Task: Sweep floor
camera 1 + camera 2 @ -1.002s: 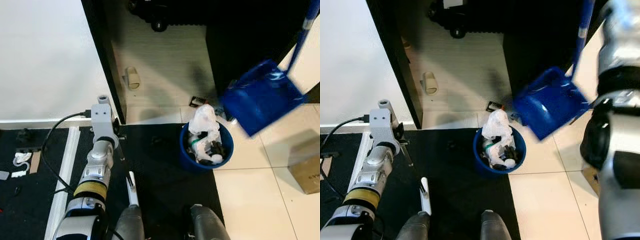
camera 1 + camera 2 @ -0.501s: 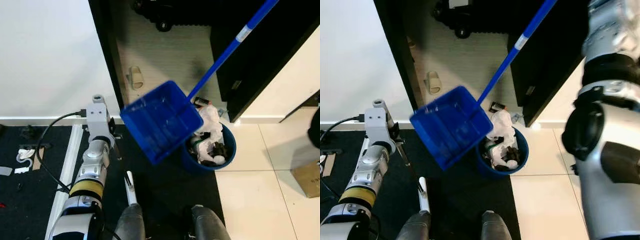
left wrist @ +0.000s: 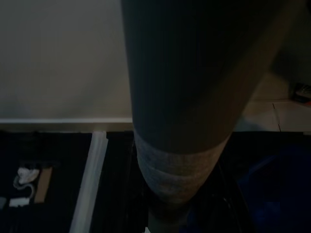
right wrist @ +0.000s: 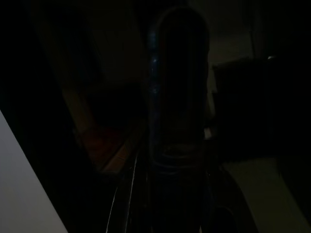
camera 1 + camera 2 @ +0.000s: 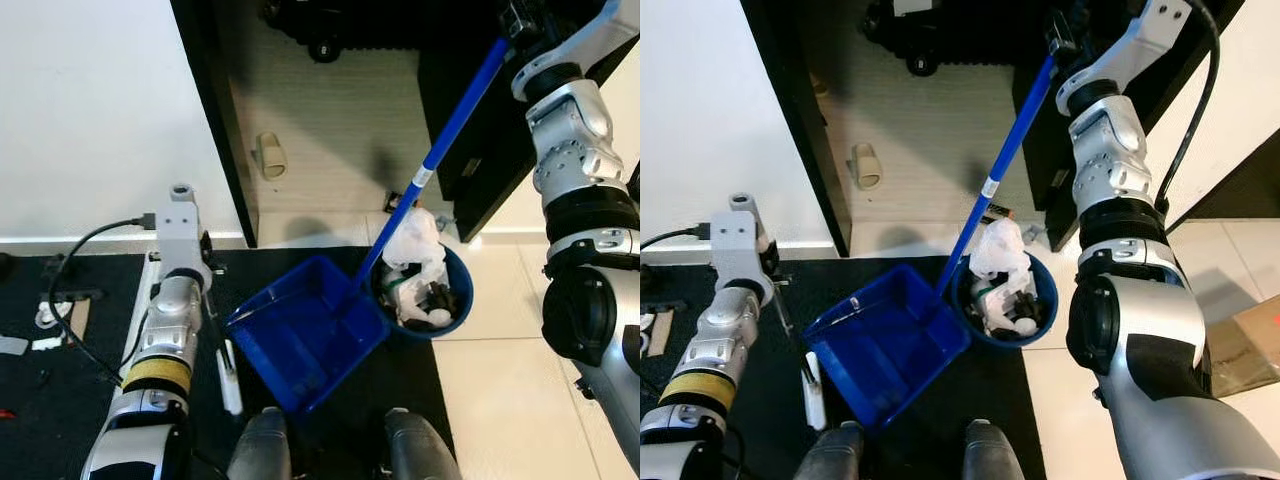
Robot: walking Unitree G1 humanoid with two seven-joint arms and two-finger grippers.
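A blue dustpan [image 5: 305, 340] sits low over the black mat [image 5: 330, 270], just left of the blue bin [image 5: 425, 328]; I cannot tell whether it touches the mat. Its long blue handle [image 5: 450, 125] slants up to my right gripper [image 5: 1064, 28], which is shut on the handle's top near the dark doorway. My left arm [image 5: 180, 225] reaches forward at the left. Its gripper [image 5: 204, 275] holds a thin dark broom stick with a white end [image 5: 231, 378]. In the left wrist view that stick [image 3: 184, 97] is a dark tube with a grey band.
The bin holds a white bag [image 5: 412, 240] and dark rubbish. A beige slipper [image 5: 268, 155] lies on the pale floor past the black door frame [image 5: 215, 130]. A black cable [image 5: 90, 270] loops on the left and a cardboard box [image 5: 1250, 340] stands right.
The dustpan has swung from high on the right, across the bin, down to the mat left of it. My left arm and the stick shifted slightly left.
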